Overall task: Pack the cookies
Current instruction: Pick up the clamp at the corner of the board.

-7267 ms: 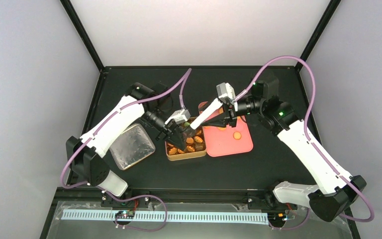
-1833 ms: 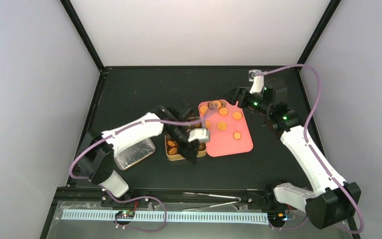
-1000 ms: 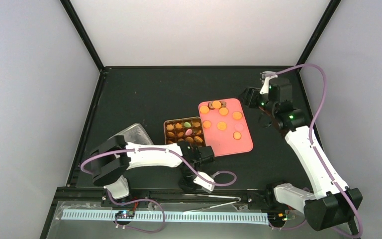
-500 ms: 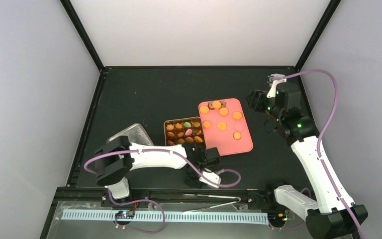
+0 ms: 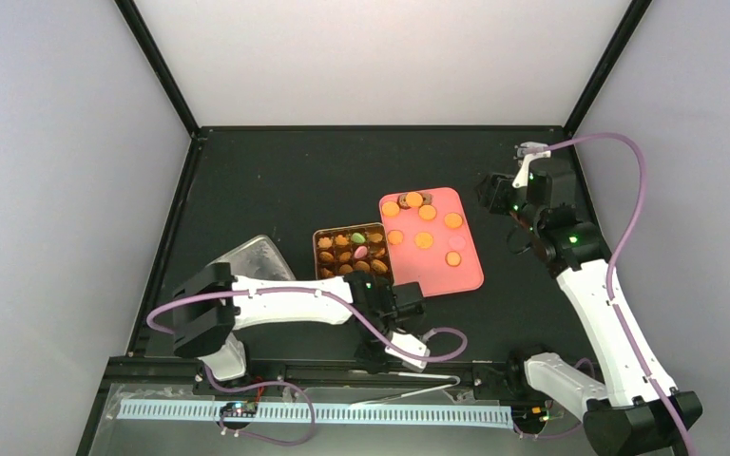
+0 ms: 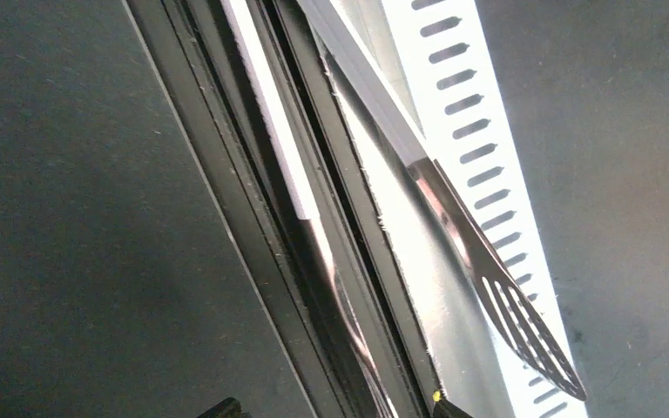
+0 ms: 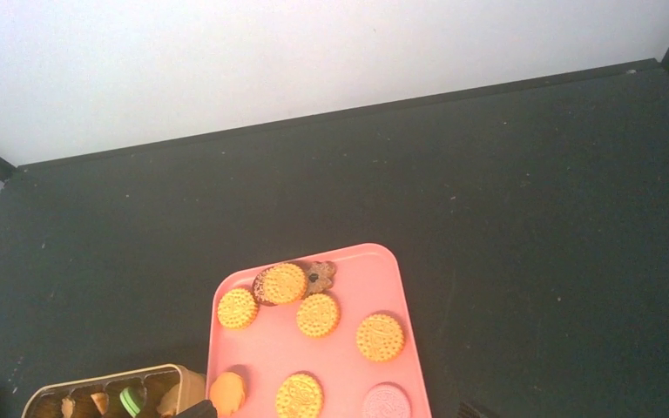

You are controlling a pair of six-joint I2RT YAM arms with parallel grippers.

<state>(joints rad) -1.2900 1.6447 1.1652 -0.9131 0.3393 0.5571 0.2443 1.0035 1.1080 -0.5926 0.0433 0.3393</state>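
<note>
Several orange-golden cookies lie on the pink tray, along with a pink one and a dark flower-shaped one. More cookies fill the brown tin, among them a green one. The metal tongs lie past the table's near edge. My left gripper hangs open just above that edge, its tips on either side of the rail and one tong arm. My right gripper stands open, raised to the right of the tray and empty.
A clear lid lies left of the tin. A white slotted strip runs along the shelf below the table's black front rail. The right arm rises along the right side.
My left arm has left the tin and swung down to the near table edge, over the tongs, and its jaws have widened a little. The right arm has drawn back and up to the right.
</note>
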